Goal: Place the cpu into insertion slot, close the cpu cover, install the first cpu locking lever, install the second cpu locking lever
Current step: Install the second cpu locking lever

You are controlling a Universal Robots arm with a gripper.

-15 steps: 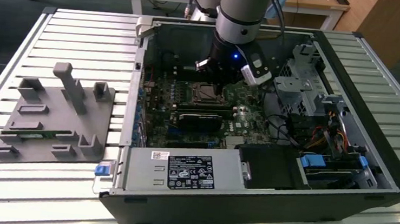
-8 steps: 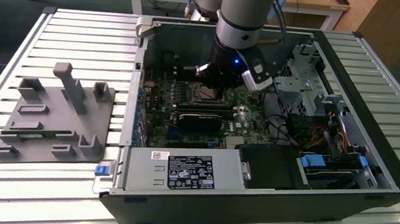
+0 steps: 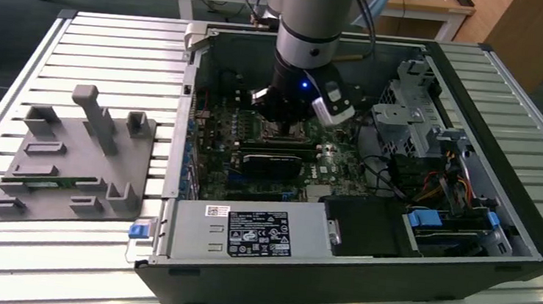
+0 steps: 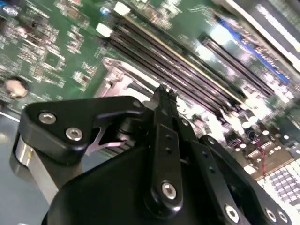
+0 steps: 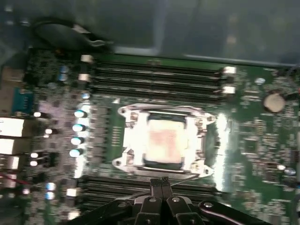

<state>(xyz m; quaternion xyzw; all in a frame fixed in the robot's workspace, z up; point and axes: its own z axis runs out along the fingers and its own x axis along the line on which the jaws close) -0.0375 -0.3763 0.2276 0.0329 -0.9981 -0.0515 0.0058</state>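
Observation:
In the first wrist view the cpu [image 5: 164,143], a pale square chip, lies in the insertion slot [image 5: 149,163]. The silver cpu cover [image 5: 165,111] is folded down around it, so the chip shows through its window. A thin metal lever [image 5: 187,176] runs along the socket edge nearest my gripper [image 5: 161,182], whose black fingers are shut together with nothing between them. In the second wrist view the gripper [image 4: 164,93] hovers just beside the socket's silver frame [image 4: 123,77]. In the exterior view the gripper [image 3: 285,118] hangs inside the open computer case over the socket [image 3: 278,130].
Long black memory slots [image 5: 154,75] flank the socket on both sides. A black card [image 3: 273,161], a power supply [image 3: 244,232] and a drive cage [image 3: 413,113] crowd the case. A grey fixture [image 3: 74,157] sits on the slatted table at the exterior view's left.

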